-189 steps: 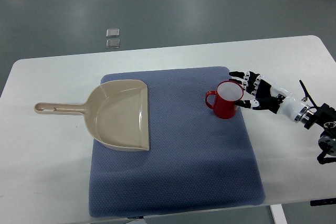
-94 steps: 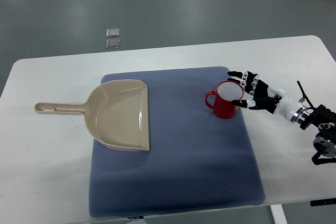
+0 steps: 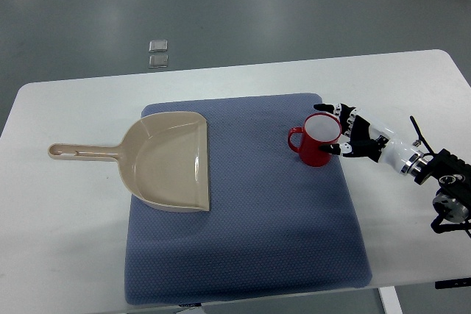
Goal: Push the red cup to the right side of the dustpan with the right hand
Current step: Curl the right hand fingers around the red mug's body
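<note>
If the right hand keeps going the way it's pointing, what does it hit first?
The red cup: the right hand points left, its spread fingers already at the cup's right side, seemingly touching, though depth is unclear.

Bright even overhead light, soft faint shadows, mild sheen on floor [image 3: 294,5], sharp focus throughout

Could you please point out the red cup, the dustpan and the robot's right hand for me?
red cup [image 3: 316,154], top view, on its red outer wall.
dustpan [image 3: 165,163], top view, on the middle of its beige scoop.
right hand [image 3: 352,134], top view, on the hand's middle, beside the cup.
</note>
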